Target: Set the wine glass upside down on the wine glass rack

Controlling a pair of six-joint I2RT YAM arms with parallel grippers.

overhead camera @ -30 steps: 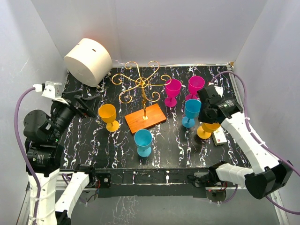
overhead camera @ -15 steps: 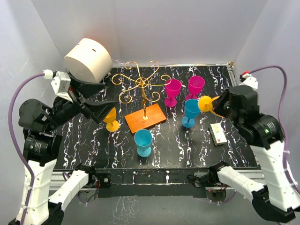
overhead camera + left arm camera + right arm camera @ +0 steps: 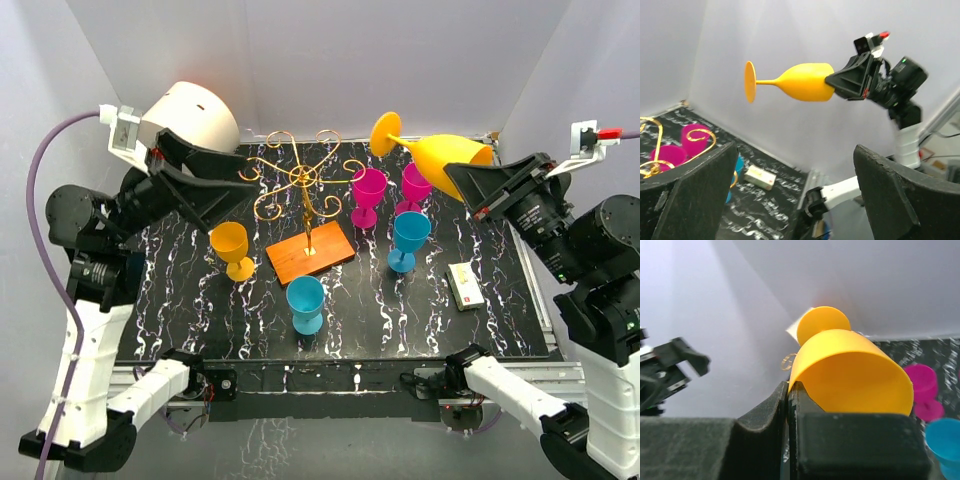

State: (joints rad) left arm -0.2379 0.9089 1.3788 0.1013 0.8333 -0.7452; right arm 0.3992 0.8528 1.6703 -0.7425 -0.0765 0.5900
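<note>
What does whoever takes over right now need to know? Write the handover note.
Right gripper: shut on the rim of the yellow wine glass, held in the air on its side, foot pointing toward the left arm.
Left gripper: open, empty, raised, facing that glass.
Wine glass rack: mid-table, nothing hanging on it.
Done: glass picked up and lifted.
Left: turn it upside down and slide its stem into a scroll arm, perhaps after a handover to the left gripper.
Five other glasses stand upright on the table.
</note>
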